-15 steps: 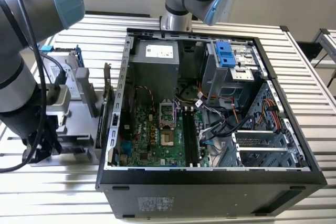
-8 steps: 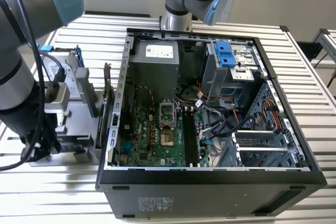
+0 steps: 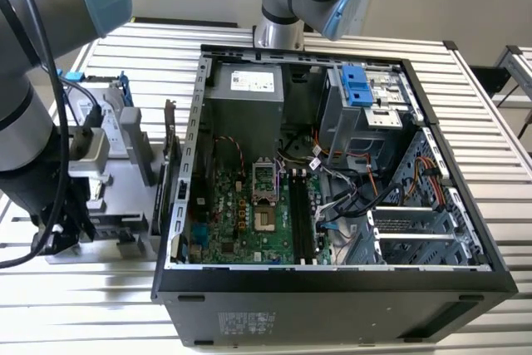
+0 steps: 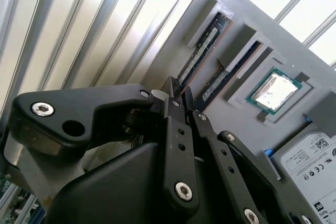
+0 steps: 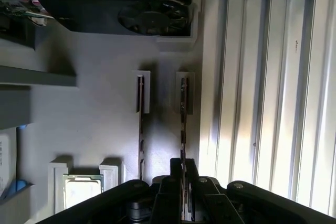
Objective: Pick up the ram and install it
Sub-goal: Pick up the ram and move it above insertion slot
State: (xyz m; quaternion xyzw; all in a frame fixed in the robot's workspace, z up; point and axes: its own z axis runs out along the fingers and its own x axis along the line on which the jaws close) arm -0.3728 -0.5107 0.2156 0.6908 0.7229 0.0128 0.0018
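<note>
Gripper (image 5: pixel 183 166) jaws pinched on one end of the ram (image 5: pixel 183 109), which stands on edge in the gray tray's (image 5: pixel 94 129) outermost slot, second stick (image 5: pixel 140 129) one slot inboard.

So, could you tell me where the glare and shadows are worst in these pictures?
In the second wrist view the processor chip flares white, and the gripper at the ram is a dark mass. In the first wrist view the tray lies in shadow beside a bright table. The exterior view is evenly lit.
</note>
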